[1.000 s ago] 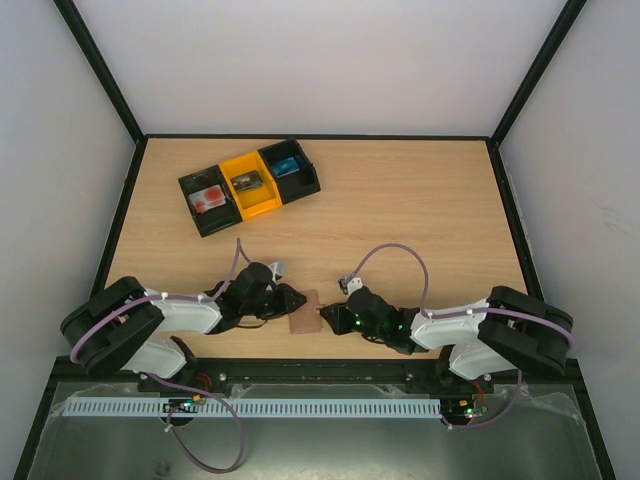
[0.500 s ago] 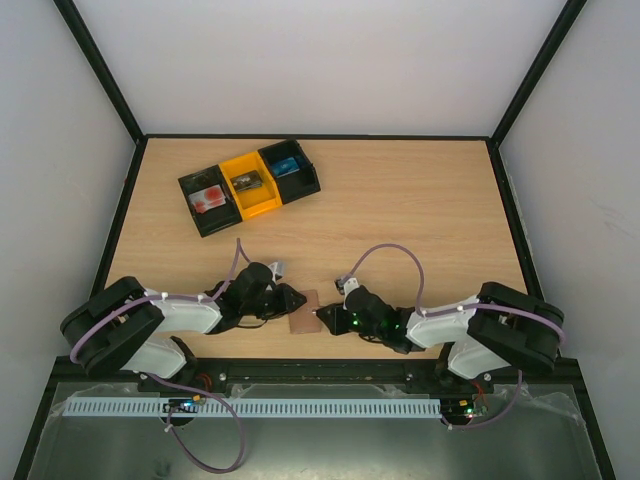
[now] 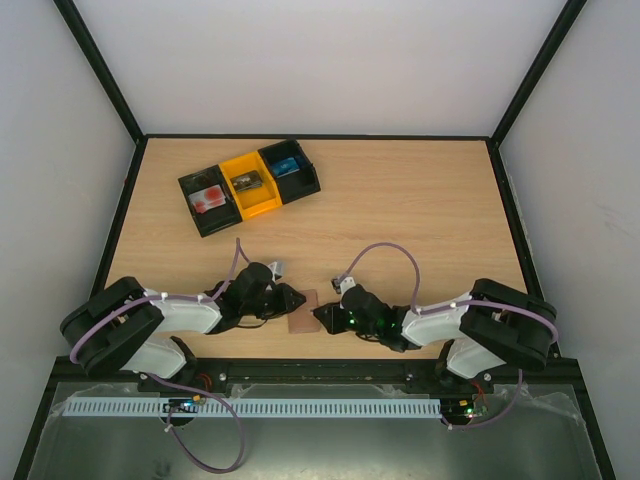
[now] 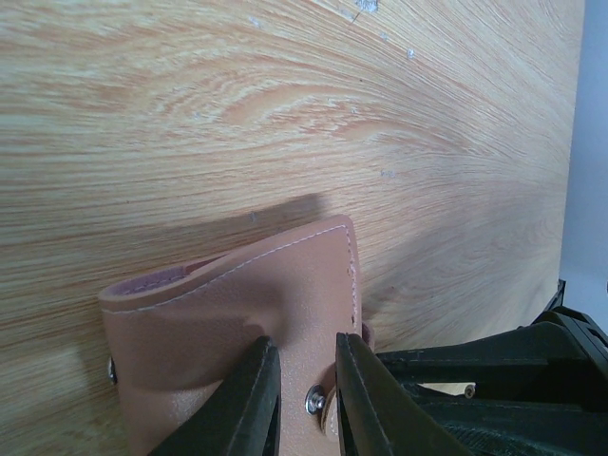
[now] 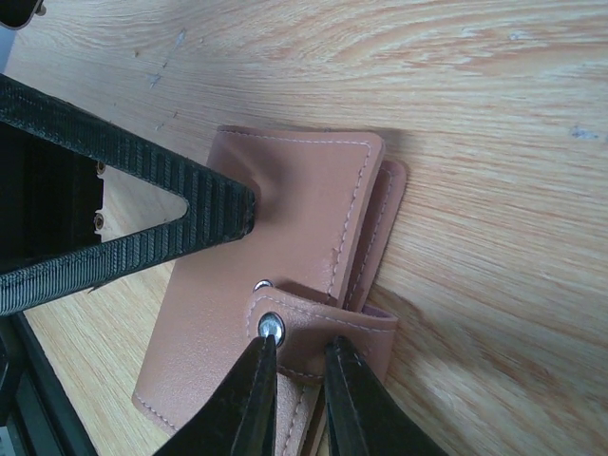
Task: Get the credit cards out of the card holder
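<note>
Unfastening is the step in hand: the card holder lies closed at the bench's near edge. The left claw, fingers almost together, pins its cover; the right claw is part open at the snap tab. Next, probably: pull the tab free while the cover is pinned. Bins stand far back.

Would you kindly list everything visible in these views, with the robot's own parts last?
card holder: one, brown, near table edge, between the grippers.
bins: three in a row, black-yellow-black, far left of table.
red-and-white item: one, left black bin.
dark item: one, yellow bin.
blue item: one, right black bin.
table: one, light wood.
left gripper: one, black, fingertips on the card holder.
right gripper: one, black, fingertips at its strap.
</note>
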{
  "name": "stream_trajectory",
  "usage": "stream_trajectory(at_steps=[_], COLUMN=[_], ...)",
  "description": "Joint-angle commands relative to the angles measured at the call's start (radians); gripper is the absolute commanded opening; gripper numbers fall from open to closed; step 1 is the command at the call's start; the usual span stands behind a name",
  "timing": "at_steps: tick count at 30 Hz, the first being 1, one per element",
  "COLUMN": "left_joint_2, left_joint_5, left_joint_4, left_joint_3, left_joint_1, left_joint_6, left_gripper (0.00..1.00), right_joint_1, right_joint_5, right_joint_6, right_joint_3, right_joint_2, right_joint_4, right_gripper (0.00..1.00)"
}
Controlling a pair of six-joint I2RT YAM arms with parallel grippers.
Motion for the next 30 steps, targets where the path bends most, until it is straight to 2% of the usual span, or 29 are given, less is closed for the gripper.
stream_trajectory(at_steps=[1,12,30], left_joint_2=[-0.004,0.0,0.008], left_joint_5=[-0.015,-0.015,-0.003], left_joint_4=[-0.034,-0.023,-0.023], left_joint_3=[0.006,0.0,0.013], left_joint_1=[-0.006,-0.006,-0.007], left_joint_6=[0.011,0.009,0.011], left_gripper=[0.21,0.21,0.21], right_joint_1=[-0.004,-0.004,-0.004], right_joint_5=[-0.004,0.032,0.037], right_joint_6=[-0.011,0.006,0.003], right_joint_3=[0.027,0.027,0.074], right_joint_2=[0.007,-0.063,0.015], right_joint_4=[0.021,-0.027,-0.06], right_gripper=[0.16,0.19,0.18])
